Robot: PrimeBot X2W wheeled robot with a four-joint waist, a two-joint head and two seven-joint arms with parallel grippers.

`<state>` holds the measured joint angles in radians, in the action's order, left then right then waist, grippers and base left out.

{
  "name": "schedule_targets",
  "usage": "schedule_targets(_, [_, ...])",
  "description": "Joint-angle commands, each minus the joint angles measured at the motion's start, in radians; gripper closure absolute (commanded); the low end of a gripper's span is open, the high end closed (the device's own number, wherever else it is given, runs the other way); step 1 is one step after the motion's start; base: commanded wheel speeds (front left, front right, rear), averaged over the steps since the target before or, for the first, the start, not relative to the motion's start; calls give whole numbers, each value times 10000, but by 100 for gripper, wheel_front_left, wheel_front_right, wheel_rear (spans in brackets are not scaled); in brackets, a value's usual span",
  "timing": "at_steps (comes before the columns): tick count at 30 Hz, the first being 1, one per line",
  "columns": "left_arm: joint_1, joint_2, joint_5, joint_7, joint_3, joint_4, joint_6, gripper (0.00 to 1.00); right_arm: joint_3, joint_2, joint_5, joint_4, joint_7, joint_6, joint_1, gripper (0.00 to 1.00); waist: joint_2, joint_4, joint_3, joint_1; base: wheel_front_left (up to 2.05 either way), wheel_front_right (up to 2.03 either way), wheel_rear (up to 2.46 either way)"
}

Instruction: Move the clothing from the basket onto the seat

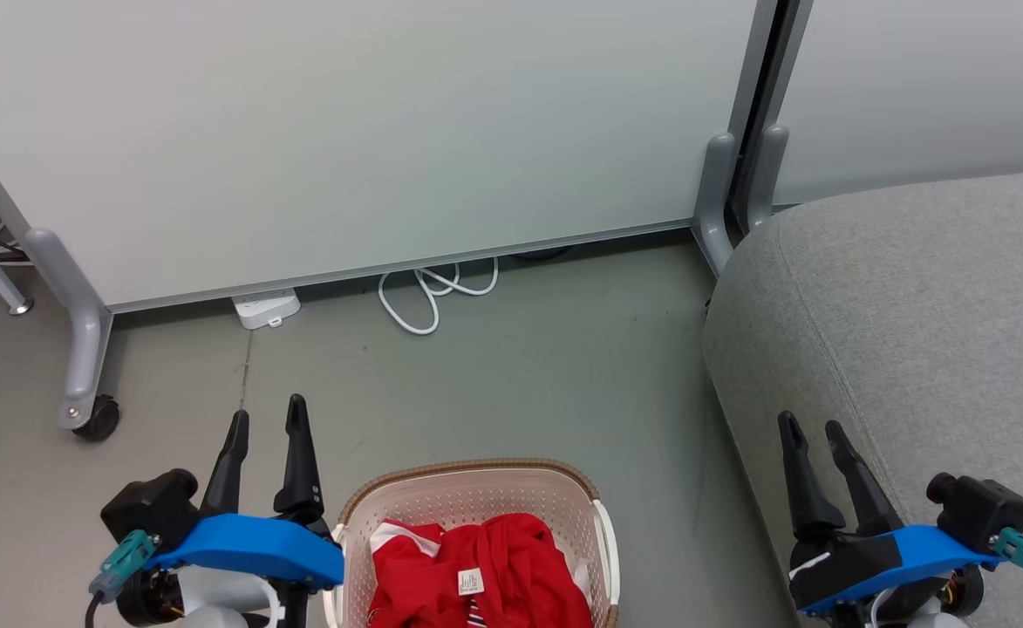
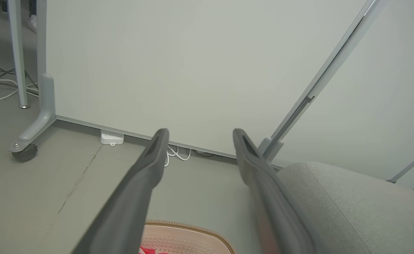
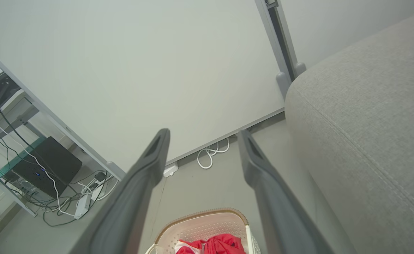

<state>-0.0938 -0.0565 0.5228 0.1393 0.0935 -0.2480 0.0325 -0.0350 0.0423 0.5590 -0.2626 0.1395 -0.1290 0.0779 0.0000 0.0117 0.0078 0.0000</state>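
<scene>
Head view showed my left gripper [image 1: 268,410] and right gripper [image 1: 811,424] with jaws spread and empty, flanking the basket [image 1: 467,465] on the floor [image 1: 520,375]. I saw the red clothing [image 1: 485,567] heaped inside it, the grey seat [image 1: 912,305] near its right side.

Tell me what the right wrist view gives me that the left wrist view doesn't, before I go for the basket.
Right wrist, not left: a black box under a desk with tangled cables, plus a clear look at the red clothing bunched in the basket.
Left wrist, not right: the partition foot's caster wheel and a thin table leg; the clothing is just a red sliver at the bottom edge.
Shared: the basket's brown rim, the grey seat, the white cable coil and the white box at the partition base.
</scene>
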Motion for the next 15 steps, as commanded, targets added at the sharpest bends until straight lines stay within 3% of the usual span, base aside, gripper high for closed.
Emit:
schedule_targets(1, [-253,-60,-295,100,69,61,-54,0,-42,78,-299,66,101,-18,218,0,0,2,-4,0,0,0,0])
schedule_targets(15, [-250,-80,-1667,445,350,-127,-141,0,-70,89,-1811,-48,442,-20,216,0,0,31,-42,0,0,0,0])
